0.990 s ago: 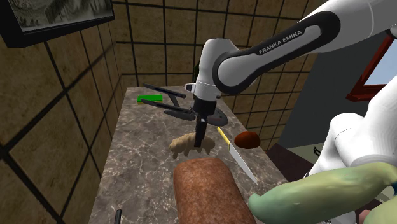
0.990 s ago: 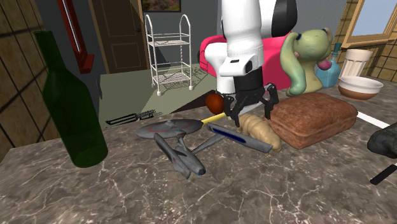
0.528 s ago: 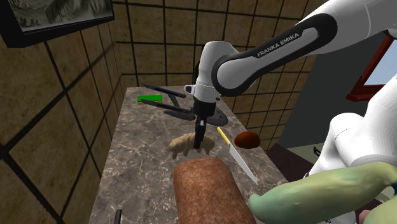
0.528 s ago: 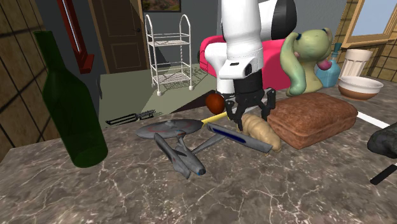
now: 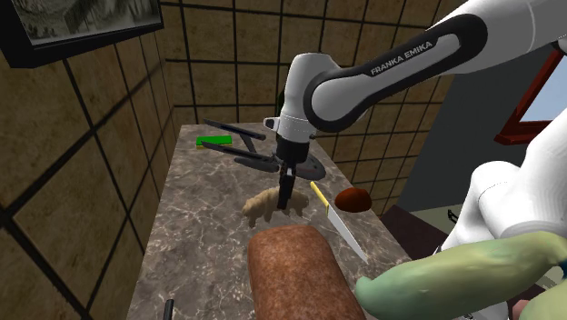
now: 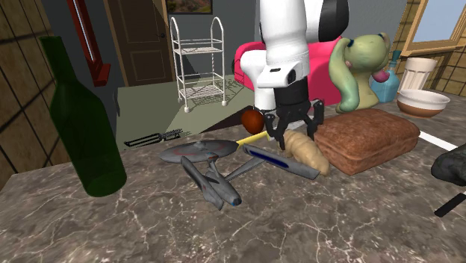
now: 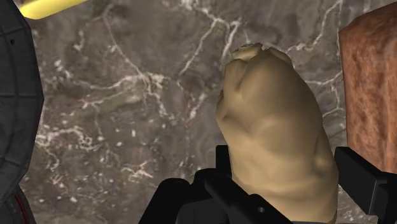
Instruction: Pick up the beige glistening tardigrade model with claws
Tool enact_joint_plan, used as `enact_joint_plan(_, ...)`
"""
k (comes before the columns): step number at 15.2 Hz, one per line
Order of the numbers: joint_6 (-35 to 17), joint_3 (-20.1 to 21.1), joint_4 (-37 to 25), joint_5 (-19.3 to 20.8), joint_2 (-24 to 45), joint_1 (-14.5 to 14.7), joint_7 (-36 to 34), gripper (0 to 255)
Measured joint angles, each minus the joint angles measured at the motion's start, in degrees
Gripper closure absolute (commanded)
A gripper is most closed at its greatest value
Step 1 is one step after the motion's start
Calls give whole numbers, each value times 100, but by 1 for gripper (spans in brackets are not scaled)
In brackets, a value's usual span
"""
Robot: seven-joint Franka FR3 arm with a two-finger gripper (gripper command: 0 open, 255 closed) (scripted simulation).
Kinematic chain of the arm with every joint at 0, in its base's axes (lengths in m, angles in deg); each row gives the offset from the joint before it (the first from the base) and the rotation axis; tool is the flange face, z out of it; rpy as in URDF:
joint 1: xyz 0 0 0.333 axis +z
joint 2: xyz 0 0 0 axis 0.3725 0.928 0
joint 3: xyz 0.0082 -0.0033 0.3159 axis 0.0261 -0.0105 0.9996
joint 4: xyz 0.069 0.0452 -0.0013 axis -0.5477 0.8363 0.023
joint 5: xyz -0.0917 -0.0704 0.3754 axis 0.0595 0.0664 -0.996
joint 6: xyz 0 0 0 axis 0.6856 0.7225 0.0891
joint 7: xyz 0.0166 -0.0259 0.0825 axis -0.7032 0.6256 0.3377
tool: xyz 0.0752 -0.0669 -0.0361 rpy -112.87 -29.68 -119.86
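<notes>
Wrist view gives me the closest look at my own grip. My gripper (image 7: 280,162) straddles one end of the beige tardigrade model (image 7: 273,121). My fingers (image 7: 364,178) stand apart with its body between them, each black tip lying against a flank, so I read my jaws as closed on the model, not standing free around it. The model lies over the marbled countertop (image 7: 127,108) just beside the brown loaf (image 7: 374,83), with a strip of stone between them. The yellow handle of the knife (image 7: 51,7) shows on the side of the model away from the loaf. I cannot tell from this close whether the model's underside touches the stone. Shoulder view supplies the wider layout. My hand comes straight down onto the tardigrade model (image 5: 263,205), which sits just past the end of the loaf (image 5: 295,273). The knife runs alongside the loaf's flank, and a dark red fruit (image 5: 353,199) sits just beyond the blade. The grey starship model (image 5: 263,155) lies farther from the loaf than the tardigrade does, and a green block (image 5: 214,141) lies farther still. Second exterior view, facing me, shows the model's ridged, glistening back low on the countertop, close along the loaf's side, with my fingertips on either side of its end. That view also shows a green bottle (image 6: 82,127) well apart from the loaf, beyond the starship model, and a bowl (image 6: 423,102) and a green figure (image 6: 362,63) behind the loaf.
</notes>
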Motion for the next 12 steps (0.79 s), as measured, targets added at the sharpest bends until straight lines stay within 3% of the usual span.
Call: enact_joint_plan(12, 935, -52, -553, 143, -397, -46, -223, 255)
